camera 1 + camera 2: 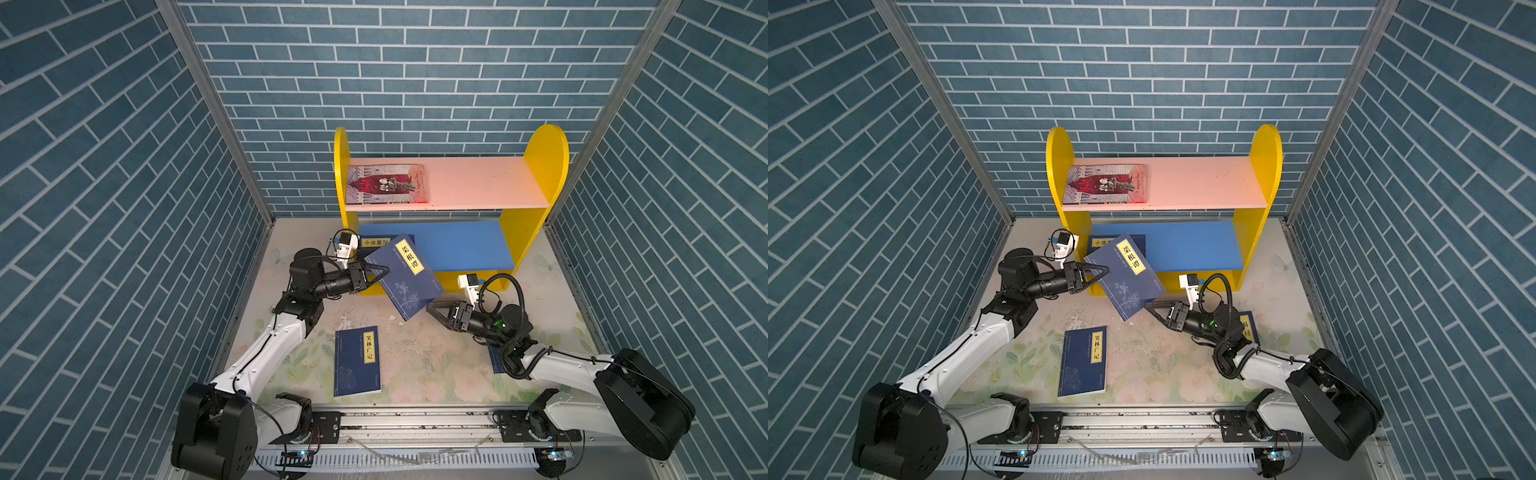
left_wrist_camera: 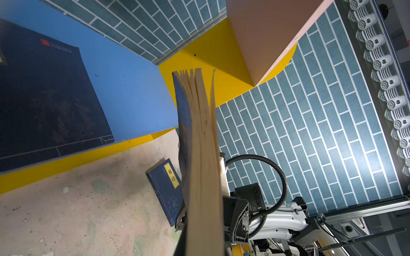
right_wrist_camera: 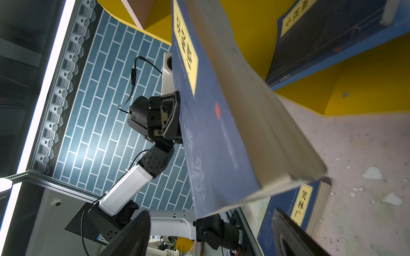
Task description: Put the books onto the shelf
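My left gripper (image 1: 380,272) is shut on a navy book (image 1: 401,276), holding it tilted in the air before the shelf (image 1: 536,199); the wrist view shows its page edges (image 2: 199,155) between the fingers (image 2: 180,219). My right gripper (image 1: 430,307) stands open just beyond that book's lower edge (image 3: 221,133), gripping nothing. A grey-and-red book (image 1: 386,184) lies on the pink board. One navy book (image 1: 374,242) rests on the blue board. Another (image 1: 357,360) lies flat on the table, and one more (image 1: 1248,326) is partly hidden under my right arm.
Blue brick-pattern walls (image 1: 124,208) close in the back and both sides. A metal rail (image 1: 415,419) runs along the front edge. The right halves of the pink board (image 1: 478,183) and blue board (image 1: 465,245) are bare. Small paper scraps (image 3: 372,172) dot the floral tabletop.
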`<state>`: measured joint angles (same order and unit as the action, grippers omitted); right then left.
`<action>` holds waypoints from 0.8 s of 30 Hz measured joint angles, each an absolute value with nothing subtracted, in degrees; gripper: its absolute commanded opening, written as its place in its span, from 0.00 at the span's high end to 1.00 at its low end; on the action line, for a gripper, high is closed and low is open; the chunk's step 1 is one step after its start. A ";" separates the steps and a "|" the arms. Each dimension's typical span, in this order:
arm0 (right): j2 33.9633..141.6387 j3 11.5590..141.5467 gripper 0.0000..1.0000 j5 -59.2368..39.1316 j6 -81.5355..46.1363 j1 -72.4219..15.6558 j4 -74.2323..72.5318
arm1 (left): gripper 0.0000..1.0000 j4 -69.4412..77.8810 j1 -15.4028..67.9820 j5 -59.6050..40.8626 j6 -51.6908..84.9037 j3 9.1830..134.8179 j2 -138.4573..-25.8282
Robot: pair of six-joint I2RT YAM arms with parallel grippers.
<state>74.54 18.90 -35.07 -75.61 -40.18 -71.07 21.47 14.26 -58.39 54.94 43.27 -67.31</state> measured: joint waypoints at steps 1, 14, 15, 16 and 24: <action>75.66 19.59 0.17 -34.72 -75.96 -40.34 -72.16 | 1.00 22.09 14.26 -58.30 55.20 43.22 -67.31; 80.49 23.68 0.40 -31.03 -77.10 -41.32 -76.58 | 1.00 25.26 14.24 -57.47 56.55 42.39 -67.31; 80.49 23.68 0.45 -30.68 -77.08 -41.36 -76.60 | 1.00 25.26 14.22 -57.28 56.60 42.26 -67.31; 80.51 23.68 0.50 -30.28 -77.17 -41.41 -76.60 | 1.00 25.26 14.20 -56.99 56.73 42.09 -67.31; 81.78 23.75 0.97 -29.56 -76.47 -41.60 -76.05 | 0.83 24.23 14.09 -55.31 56.55 40.32 -67.18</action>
